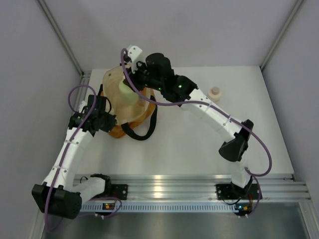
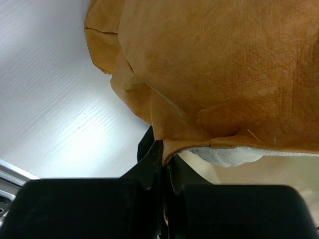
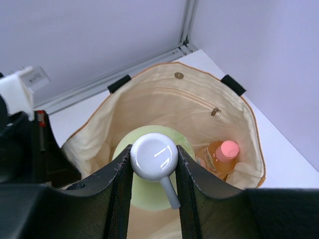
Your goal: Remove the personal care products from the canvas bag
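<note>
Right pincer closed on the pale green pump bottle by its head, at the canvas bag mouth; we list an orange-pink bottle inside. Left pincer clamps the bag rim. Beige bottle stands apart on the counter.

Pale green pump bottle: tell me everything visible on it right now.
The pump bottle is pale yellow-green, smooth plastic by its look, with a round glossy white pump head and a short spout. It is seen from above and looks roughly upright. The right gripper holds it, with its black fingers closed on either side of the pump head. It hangs over the open mouth of the canvas bag; its base is hidden.
</note>
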Robot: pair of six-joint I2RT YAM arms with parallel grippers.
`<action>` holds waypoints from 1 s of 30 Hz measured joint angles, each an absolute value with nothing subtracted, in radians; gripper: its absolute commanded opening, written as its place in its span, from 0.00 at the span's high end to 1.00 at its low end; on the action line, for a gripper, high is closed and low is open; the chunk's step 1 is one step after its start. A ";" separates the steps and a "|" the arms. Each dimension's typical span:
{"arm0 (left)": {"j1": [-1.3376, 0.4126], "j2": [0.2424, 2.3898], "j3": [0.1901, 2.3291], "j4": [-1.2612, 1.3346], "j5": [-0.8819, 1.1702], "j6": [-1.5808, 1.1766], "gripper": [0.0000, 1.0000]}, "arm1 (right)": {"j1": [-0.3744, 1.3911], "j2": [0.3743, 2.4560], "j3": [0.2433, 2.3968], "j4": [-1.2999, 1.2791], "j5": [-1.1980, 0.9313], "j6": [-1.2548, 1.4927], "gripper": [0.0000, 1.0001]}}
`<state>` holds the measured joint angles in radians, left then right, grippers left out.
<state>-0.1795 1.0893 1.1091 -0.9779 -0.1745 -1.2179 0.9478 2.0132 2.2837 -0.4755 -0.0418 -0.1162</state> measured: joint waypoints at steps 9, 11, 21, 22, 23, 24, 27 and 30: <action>-0.179 1.091 1.109 -0.978 -0.172 -1.221 1.00 | 0.929 1.892 2.282 -0.482 -0.053 -0.102 1.00; -0.179 1.091 1.109 -0.978 -0.172 -1.222 1.00 | 0.921 1.868 2.275 -0.485 -0.046 -0.104 1.00; -0.179 1.091 1.109 -0.977 -0.172 -1.224 1.00 | 0.780 1.718 2.103 -0.513 -0.016 -0.102 1.00; -0.179 1.091 1.109 -0.977 -0.172 -1.224 1.00 | 0.756 1.703 2.080 -0.514 -0.009 -0.101 1.00; -0.179 1.091 1.109 -0.977 -0.172 -1.223 1.00 | 0.733 1.690 2.059 -0.517 -0.003 -0.100 1.00; -0.179 1.091 1.109 -0.977 -0.172 -1.223 1.00 | 0.712 1.676 2.037 -0.518 0.002 -0.099 1.00; -0.179 1.091 1.109 -0.977 -0.172 -1.222 1.00 | 0.648 1.628 1.963 -0.525 0.014 -0.097 1.00; -0.179 1.094 1.109 -0.976 -0.172 -1.219 1.00 | 0.590 1.583 1.897 -0.525 0.016 -0.093 1.00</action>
